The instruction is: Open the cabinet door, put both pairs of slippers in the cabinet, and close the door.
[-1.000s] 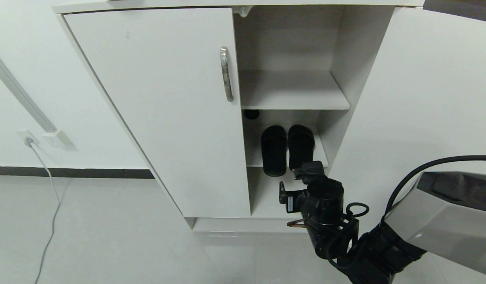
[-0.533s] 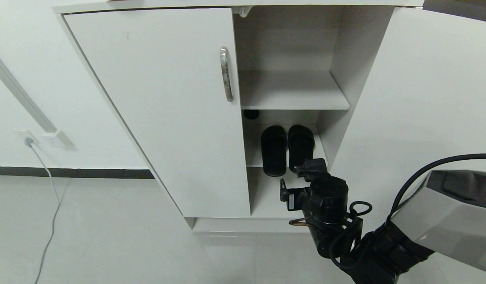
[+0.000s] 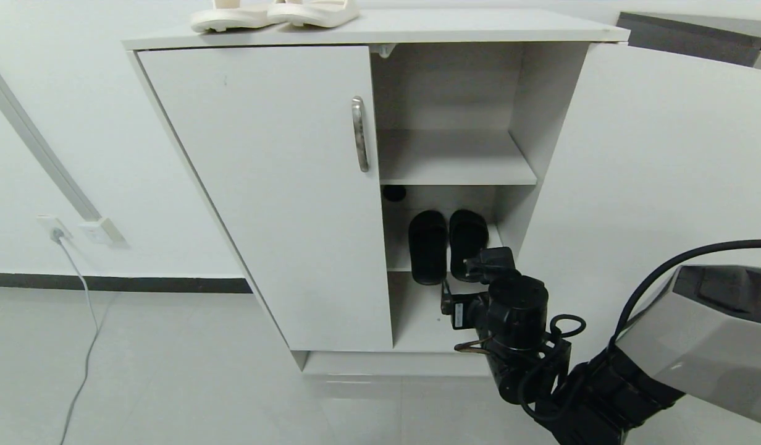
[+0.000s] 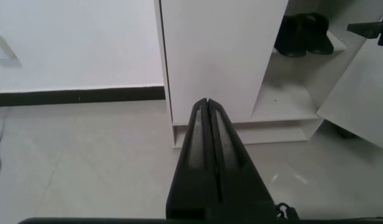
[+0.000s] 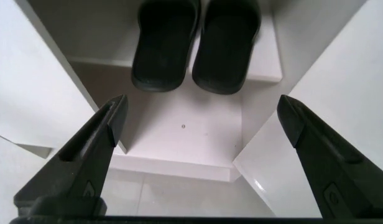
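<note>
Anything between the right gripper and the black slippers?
Nothing in the way: the right wrist view shows only bare shelf front and cabinet floor between the open right gripper and the black slippers.

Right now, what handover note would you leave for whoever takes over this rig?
Left gripper: shut, empty, low over the floor facing the cabinet.
Right gripper: open, empty, in front of the open compartment, near the black slippers.
Done: right door open; black slippers on the middle shelf.
Left: cream slippers lie on top of the cabinet; shelve them, then close the door.
</note>
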You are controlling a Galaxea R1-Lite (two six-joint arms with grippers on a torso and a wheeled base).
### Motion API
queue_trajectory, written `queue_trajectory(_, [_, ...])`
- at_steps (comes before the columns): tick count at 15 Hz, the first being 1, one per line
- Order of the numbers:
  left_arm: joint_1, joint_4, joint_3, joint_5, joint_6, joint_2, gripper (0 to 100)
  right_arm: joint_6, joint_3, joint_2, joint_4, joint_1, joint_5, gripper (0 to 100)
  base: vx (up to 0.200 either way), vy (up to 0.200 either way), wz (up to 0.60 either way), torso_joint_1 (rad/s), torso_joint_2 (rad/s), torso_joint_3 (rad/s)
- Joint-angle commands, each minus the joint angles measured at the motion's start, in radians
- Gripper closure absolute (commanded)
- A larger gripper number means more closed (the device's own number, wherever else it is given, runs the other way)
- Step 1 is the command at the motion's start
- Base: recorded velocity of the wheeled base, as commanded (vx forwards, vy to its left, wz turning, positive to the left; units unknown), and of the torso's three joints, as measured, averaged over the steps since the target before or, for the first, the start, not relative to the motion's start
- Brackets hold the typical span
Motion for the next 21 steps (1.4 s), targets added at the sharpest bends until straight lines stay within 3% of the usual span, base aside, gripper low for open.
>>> queue_trajectory(1, [0.0,-0.001,0.0,0.0,0.0,0.002,100,-0.005,0.0,0.001,-0.002,-0.002,-0.002,0,0.0,0.0,0.0,0.002,0.0,0.198])
queue_trajectory(12, [0.0,-0.001,0.0,0.0,0.001,0.002,100,-0.005,0.006,0.001,-0.005,-0.002,-0.004,0,0.0,0.0,0.0,0.0,0.0,0.054])
queue_trajectory(21, [0.0,-0.001,0.0,0.0,0.001,0.002,100,-0.005,0.008,0.001,-0.006,0.0,-0.004,0,0.0,0.2,0.0,0.004,0.0,0.005])
